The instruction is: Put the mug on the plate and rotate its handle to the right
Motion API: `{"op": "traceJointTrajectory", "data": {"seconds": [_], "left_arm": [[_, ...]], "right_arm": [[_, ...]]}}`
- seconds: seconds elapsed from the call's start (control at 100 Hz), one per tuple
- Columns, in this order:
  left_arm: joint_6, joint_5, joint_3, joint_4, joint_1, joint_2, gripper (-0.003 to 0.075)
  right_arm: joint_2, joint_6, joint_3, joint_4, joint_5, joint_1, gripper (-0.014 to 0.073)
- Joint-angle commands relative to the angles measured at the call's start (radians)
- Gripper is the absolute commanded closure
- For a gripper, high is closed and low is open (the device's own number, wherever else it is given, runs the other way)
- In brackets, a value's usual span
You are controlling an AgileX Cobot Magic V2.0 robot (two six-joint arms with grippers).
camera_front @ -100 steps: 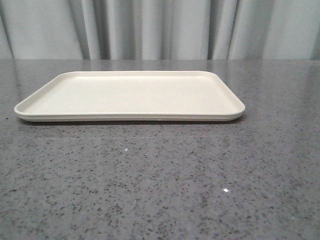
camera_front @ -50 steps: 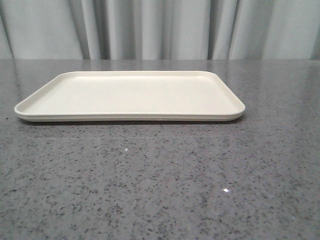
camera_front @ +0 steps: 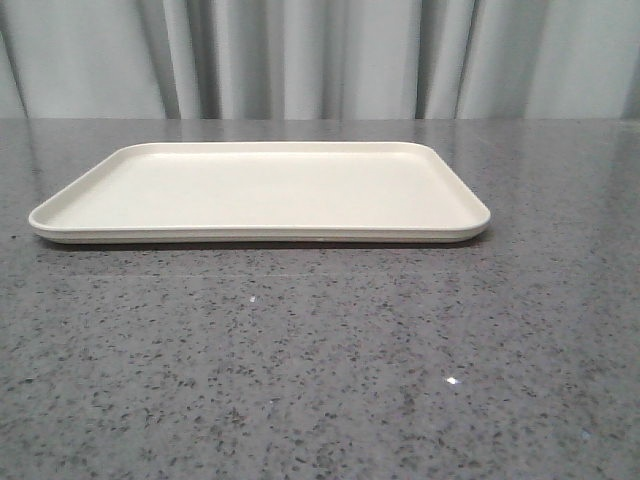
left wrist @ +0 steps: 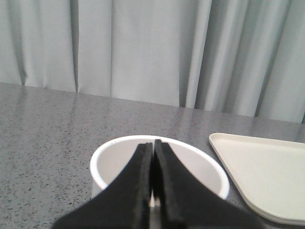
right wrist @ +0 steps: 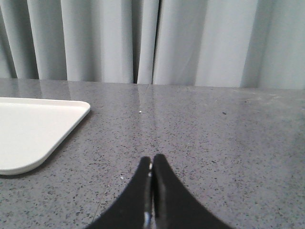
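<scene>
So, look to your left side first. Your left tool (left wrist: 152,157) has its two black fingers pressed together, with nothing between them. It hangs right over the open mouth of the white mug (left wrist: 114,157). The mug stands upright on the grey speckled worktop (left wrist: 47,124), just beside the rounded corner of the cream plate (left wrist: 267,176). It is not on the plate yet. You cannot see the mug's handle from here, so you cannot tell which way it points. The front view does not show the mug at all; it sits off to the side of that picture.

In the middle, the plate (camera_front: 260,190) lies flat on the worktop (camera_front: 320,380) with nothing on it. It is wide and has a low edge, so the mug should have lots of room to land and to turn.

On your right side, the right tool (right wrist: 151,164) also has its fingers shut tight and holds nothing. It hovers low over bare worktop, near the plate's other corner (right wrist: 33,129).

I think the task has barely begun. Your left tool is closest to the mug, so it looks like the one to lift it. You will probably need to spread those fingers before you can grab the mug's wall. Go gently, because a tall mug can tip.
</scene>
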Motion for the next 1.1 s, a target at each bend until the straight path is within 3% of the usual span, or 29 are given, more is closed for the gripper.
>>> {"op": "traceJointTrajectory", "data": {"seconds": [0.0, 0.18, 0.4, 0.62, 0.86, 1.09], "left_arm": [[-0.003, -0.101, 0.011, -0.005, 0.001, -0.030, 0.0740], [-0.003, -0.126, 0.011, -0.005, 0.001, -0.030, 0.0740], [-0.010, -0.190, 0.009, -0.019, 0.001, -0.030, 0.0740], [-0.010, -0.203, -0.029, -0.060, 0.001, -0.030, 0.0741], [-0.010, -0.181, -0.118, -0.060, 0.001, -0.028, 0.0741], [-0.010, -0.053, -0.224, -0.060, 0.001, -0.028, 0.0741]], "right_arm": [[-0.020, -0.007, 0.002, 0.003, -0.068, -0.004, 0.0663], [-0.020, -0.007, 0.001, 0.032, -0.100, -0.004, 0.0663], [-0.020, -0.003, -0.009, 0.173, -0.135, -0.004, 0.0663], [-0.020, -0.004, -0.075, 0.175, -0.140, -0.004, 0.0663], [-0.010, -0.008, -0.161, 0.171, -0.125, -0.004, 0.0663], [0.052, -0.009, -0.265, 0.146, -0.035, -0.004, 0.0663]]}}
